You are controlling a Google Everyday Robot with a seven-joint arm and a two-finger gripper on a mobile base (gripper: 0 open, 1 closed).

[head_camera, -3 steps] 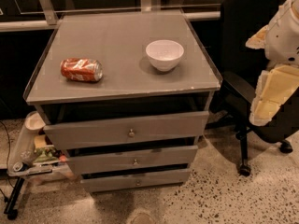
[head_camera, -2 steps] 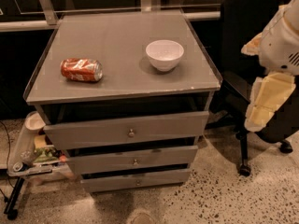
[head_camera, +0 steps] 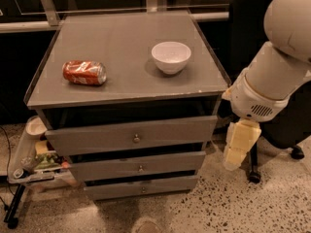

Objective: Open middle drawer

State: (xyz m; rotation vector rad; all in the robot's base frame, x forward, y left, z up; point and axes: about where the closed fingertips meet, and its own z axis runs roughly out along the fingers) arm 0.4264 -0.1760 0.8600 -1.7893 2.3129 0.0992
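The grey cabinet (head_camera: pixel 126 47) has three drawers stacked on its front. The middle drawer (head_camera: pixel 107 169) has a flat grey front with a small round metal knob (head_camera: pixel 141 168) at its centre, and it looks pushed in. The taller top drawer (head_camera: pixel 87 139) is above it and the shortest bottom drawer (head_camera: pixel 116 189) is below it. My gripper (head_camera: pixel 238 147), a cream-coloured piece below the white arm (head_camera: pixel 272 76), hangs to the right of the cabinet at the height of the top two drawers, clear of both.
A red soda can (head_camera: pixel 84 72) lies on its side on the cabinet top, left. A white bowl (head_camera: pixel 171 57) stands at the right. A black office chair (head_camera: pixel 286 125) is behind my arm. A cart with clutter (head_camera: pixel 34 159) stands on the floor at the left.
My arm has swung left and down, bringing the gripper closer to the cabinet's right side. The drawers, can and bowl have not moved.
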